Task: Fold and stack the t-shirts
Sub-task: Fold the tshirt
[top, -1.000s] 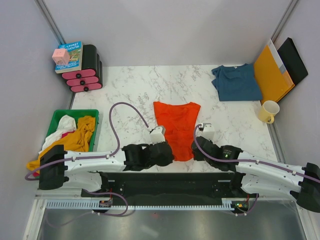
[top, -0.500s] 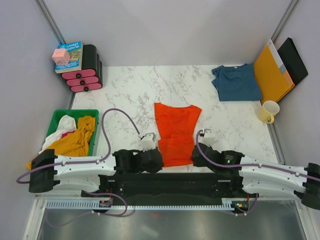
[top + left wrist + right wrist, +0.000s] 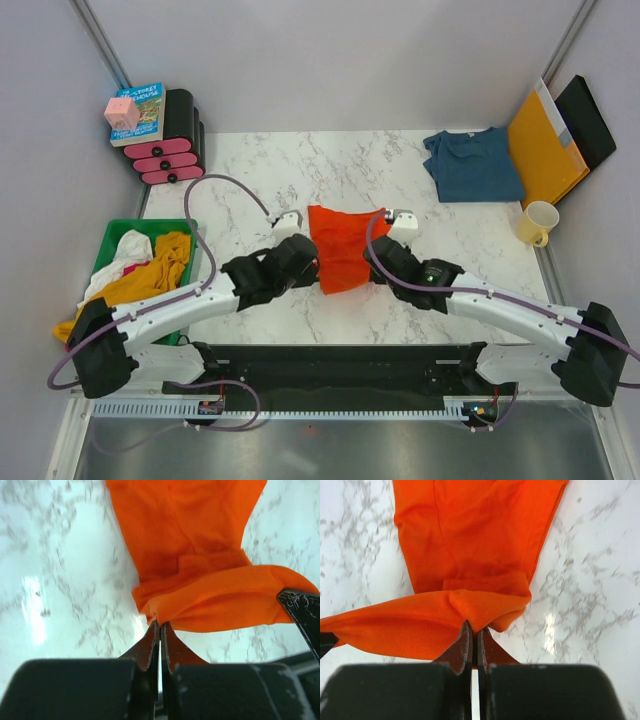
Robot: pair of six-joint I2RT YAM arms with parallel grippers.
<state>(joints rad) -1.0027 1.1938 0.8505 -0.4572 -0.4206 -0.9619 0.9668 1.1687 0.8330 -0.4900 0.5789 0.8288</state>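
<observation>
The orange-red t-shirt point(image 3: 340, 250) lies mid-table, its near hem lifted and carried over the rest. My left gripper point(image 3: 312, 262) is shut on the hem's left corner point(image 3: 150, 611). My right gripper point(image 3: 372, 262) is shut on the hem's right corner point(image 3: 480, 615). The hem sags as a raised band between the two grippers in both wrist views. The dark teal-blue t-shirt point(image 3: 472, 165) lies folded at the back right, apart from both grippers.
A green bin point(image 3: 112, 240) with mustard-yellow and white garments stands at the left edge. A book and pink-black stack point(image 3: 165, 135) sit at the back left. An orange-yellow envelope point(image 3: 545, 145), a black board and a yellow mug point(image 3: 537, 223) are at the right.
Both grippers have moved away from the near edge toward the back, carrying the orange shirt's near hem up and over its upper half. The visible shirt is now shorter.
</observation>
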